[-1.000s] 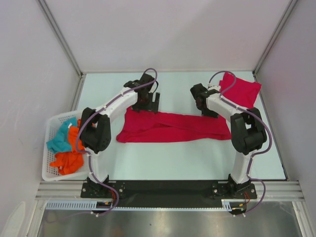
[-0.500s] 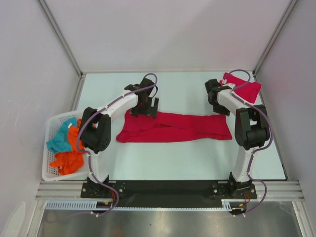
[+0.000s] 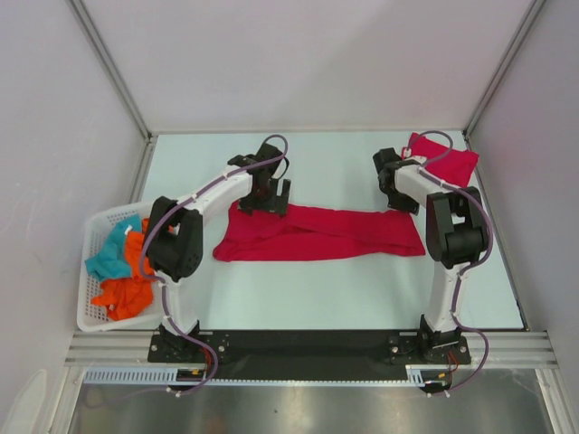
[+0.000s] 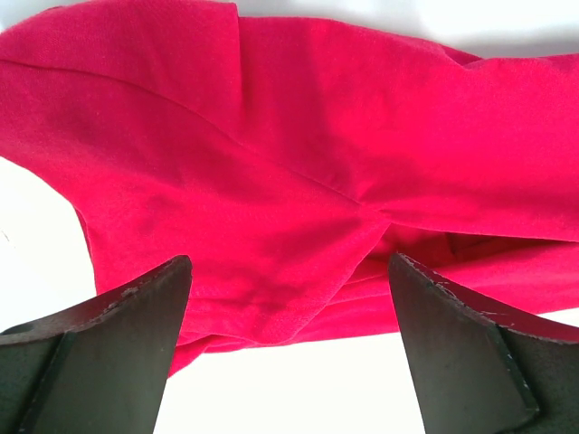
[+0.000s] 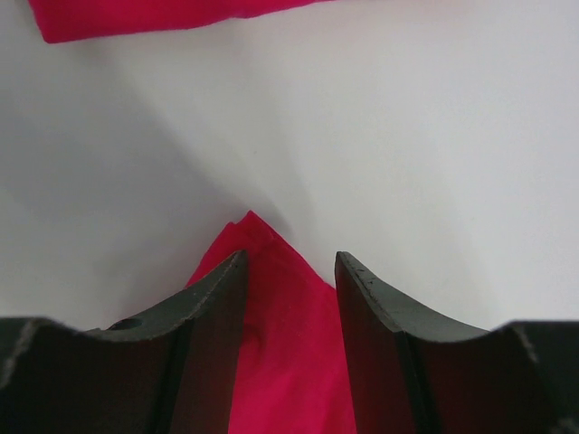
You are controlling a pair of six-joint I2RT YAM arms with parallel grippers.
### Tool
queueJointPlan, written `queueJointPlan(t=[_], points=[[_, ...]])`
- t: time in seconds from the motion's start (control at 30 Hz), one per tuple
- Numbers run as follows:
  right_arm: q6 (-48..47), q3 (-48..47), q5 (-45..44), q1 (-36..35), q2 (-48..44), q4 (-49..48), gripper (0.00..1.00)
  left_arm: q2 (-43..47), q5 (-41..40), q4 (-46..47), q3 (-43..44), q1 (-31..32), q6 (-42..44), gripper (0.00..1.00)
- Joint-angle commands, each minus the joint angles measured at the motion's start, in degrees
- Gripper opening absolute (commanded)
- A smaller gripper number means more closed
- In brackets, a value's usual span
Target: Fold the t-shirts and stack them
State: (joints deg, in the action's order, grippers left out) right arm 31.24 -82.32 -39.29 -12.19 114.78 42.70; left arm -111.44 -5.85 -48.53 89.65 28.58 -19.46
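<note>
One red t-shirt (image 3: 321,233) lies folded into a long band across the middle of the table. A second folded t-shirt (image 3: 445,161) rests at the back right. My left gripper (image 3: 272,196) hovers open over the band's far left edge. In the left wrist view its fingers (image 4: 118,325) stand wide apart around red cloth (image 4: 271,172), gripper (image 4: 289,271) empty. My right gripper (image 3: 398,188) sits by the band's far right corner. In the right wrist view the gripper (image 5: 289,264) is partly open, with a pointed corner of red cloth (image 5: 280,344) lying loose between the jaws.
A white basket (image 3: 90,316) at the table's left edge holds teal and orange clothes (image 3: 122,271). Frame posts and pale walls close in the back and sides. More red cloth (image 5: 127,18) shows at the top left of the right wrist view.
My right gripper has shifted right along the band's far edge to its right corner. The left gripper has dropped slightly toward the band. Both shirts lie as before.
</note>
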Motion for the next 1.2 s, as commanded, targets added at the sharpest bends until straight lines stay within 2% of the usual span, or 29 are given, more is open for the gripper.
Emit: queueJointPlan(t=[0.0, 0.2, 0.27, 0.33, 0.7, 1.17], points=[[0.0, -1.3, -0.1, -0.6, 1.1, -1.5, 0.49, 3.2, -1.0, 0.7, -0.2, 0.0, -0.4, 0.95], [-0.5, 0.8, 0.4, -0.7, 1.0, -2.5, 0.45, 3.2, -1.1, 0.8, -0.3, 0.0, -0.3, 0.95], [-0.6, 2.0, 0.7, -0.7, 0.4, -3.1, 0.25, 3.2, -1.2, 0.7, -0.3, -0.1, -0.3, 0.95], [0.1, 2.7, 0.5, -0.8, 0.0, -3.2, 0.0, 3.2, -1.1, 0.7, -0.3, 0.0, -0.3, 0.95], [0.1, 4.9, -1.6, -3.9, -3.3, -3.8, 0.0, 4.1, -1.1, 0.9, -1.1, 0.0, -0.3, 0.95], [2.1, -7.0, -10.8, -13.3, -9.6, 8.4, 0.0, 6.0, 0.6, 3.4, -3.8, 0.0, -0.5, 0.95]])
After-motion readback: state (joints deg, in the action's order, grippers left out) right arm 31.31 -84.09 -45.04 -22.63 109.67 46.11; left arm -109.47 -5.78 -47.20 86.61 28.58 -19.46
